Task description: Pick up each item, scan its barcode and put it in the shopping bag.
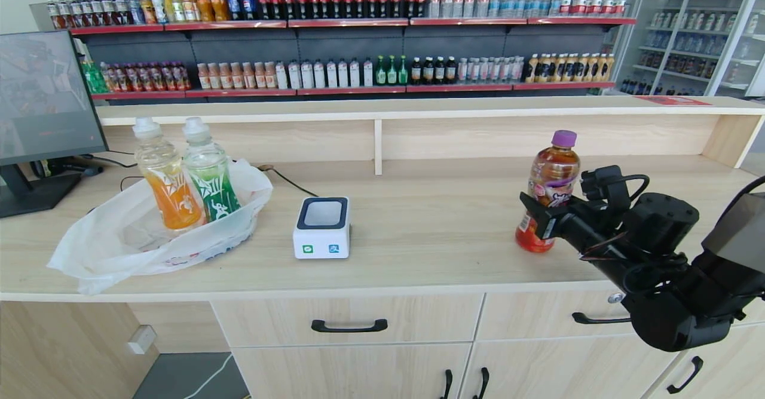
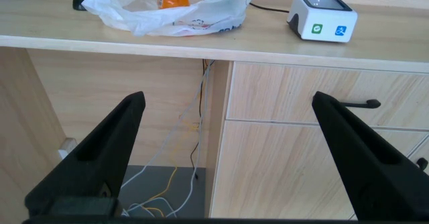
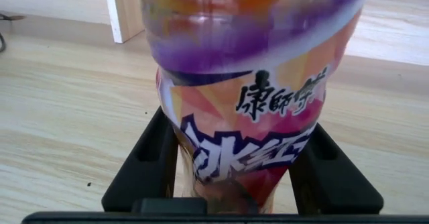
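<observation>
We see our left gripper (image 2: 228, 102) spread wide and holding nothing, below the counter's (image 1: 430, 232) front edge; the shopping bag (image 1: 119, 238) with two bottles (image 1: 164, 178) lies at the left end; the scanner (image 1: 321, 227) sits mid-counter; our right gripper (image 3: 238, 163) clasps the purple-capped bottle (image 1: 550, 190) near the right end.

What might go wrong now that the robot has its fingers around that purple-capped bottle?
The purple-capped bottle is tall and the right gripper grips it below the middle, so it may tip when lifted. Carried toward the shopping bag, it could knock the scanner standing between. The bag already holds two upright bottles that a clumsy drop might topple.
</observation>
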Controlling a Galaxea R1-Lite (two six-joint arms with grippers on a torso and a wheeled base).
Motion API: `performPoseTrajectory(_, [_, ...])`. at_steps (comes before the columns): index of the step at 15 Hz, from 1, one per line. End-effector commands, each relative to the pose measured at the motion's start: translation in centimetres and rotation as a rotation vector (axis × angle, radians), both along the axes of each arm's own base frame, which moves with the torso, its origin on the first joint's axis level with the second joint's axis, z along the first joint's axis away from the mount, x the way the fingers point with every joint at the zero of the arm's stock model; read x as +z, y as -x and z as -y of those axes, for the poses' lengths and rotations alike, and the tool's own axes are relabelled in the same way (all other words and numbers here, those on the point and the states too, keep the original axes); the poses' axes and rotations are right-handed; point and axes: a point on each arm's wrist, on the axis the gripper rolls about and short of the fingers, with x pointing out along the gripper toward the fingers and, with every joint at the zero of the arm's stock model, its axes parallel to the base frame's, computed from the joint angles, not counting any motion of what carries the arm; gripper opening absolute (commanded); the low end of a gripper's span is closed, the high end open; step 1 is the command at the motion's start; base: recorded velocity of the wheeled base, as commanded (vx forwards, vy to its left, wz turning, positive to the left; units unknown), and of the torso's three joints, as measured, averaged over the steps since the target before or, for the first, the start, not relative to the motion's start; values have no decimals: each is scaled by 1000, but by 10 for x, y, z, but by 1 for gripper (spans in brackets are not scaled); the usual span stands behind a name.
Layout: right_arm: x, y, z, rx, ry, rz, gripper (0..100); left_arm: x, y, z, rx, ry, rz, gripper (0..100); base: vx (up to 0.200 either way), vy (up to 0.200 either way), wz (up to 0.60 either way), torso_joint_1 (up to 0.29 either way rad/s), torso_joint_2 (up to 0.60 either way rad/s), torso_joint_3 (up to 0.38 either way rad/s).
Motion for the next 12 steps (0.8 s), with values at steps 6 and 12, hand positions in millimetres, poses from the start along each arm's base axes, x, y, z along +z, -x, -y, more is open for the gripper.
performPoseTrajectory(6, [29,16,0,5,-10,77,0,0,0,0,0,0,0,100,0,0,0,0,0,0])
performPoseTrajectory(12, [53,40,-16,69,-23,134,0,0,0,0,0,0,0,100,0,0,0,0,0,0])
